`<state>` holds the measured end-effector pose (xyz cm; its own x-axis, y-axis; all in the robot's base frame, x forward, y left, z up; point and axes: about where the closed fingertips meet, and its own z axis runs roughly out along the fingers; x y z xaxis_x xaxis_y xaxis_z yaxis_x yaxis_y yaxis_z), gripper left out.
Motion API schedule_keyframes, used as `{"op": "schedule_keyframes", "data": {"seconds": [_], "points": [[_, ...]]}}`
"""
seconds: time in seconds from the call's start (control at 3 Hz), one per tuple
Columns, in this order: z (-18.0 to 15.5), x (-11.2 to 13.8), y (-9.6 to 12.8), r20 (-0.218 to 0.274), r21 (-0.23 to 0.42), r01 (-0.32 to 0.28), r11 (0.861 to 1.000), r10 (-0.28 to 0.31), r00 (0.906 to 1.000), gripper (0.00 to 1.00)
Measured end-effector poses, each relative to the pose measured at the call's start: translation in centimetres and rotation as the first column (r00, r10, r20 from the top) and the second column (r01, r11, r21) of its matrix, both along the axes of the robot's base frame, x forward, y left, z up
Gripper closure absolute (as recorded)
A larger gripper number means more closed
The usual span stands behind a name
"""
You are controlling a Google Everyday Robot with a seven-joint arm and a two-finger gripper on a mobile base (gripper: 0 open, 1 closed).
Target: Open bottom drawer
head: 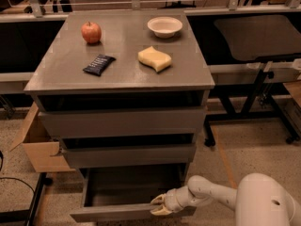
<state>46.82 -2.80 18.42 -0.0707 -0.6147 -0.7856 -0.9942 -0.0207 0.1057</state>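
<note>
The bottom drawer (113, 213) is the lowest of three grey drawers in the cabinet. It stands pulled out toward me, and its shallow grey box shows open from above. Its flat front panel runs along the bottom of the view. My gripper (159, 205), with pale fingers on a white arm, sits at the right part of that front panel's top edge, one fingertip above the edge and one in front of it.
The mid drawer (129, 155) and the wide top drawer (122, 122) are pushed in. On the cabinet top lie an apple (91, 32), a white bowl (164, 26), a yellow sponge (154, 59) and a dark snack bar (99, 64). A cardboard box (37, 147) stands at left, a table leg (254, 95) at right.
</note>
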Motion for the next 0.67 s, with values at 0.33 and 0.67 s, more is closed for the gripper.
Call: {"op": "schedule_keyframes", "data": {"seconds": [0.33, 0.67], "points": [[0.03, -0.10, 0.02, -0.001, 0.000, 0.000, 1.000, 0.000, 1.0000, 1.00], [0.09, -0.10, 0.02, -0.001, 0.000, 0.000, 1.000, 0.000, 1.0000, 1.00]]}}
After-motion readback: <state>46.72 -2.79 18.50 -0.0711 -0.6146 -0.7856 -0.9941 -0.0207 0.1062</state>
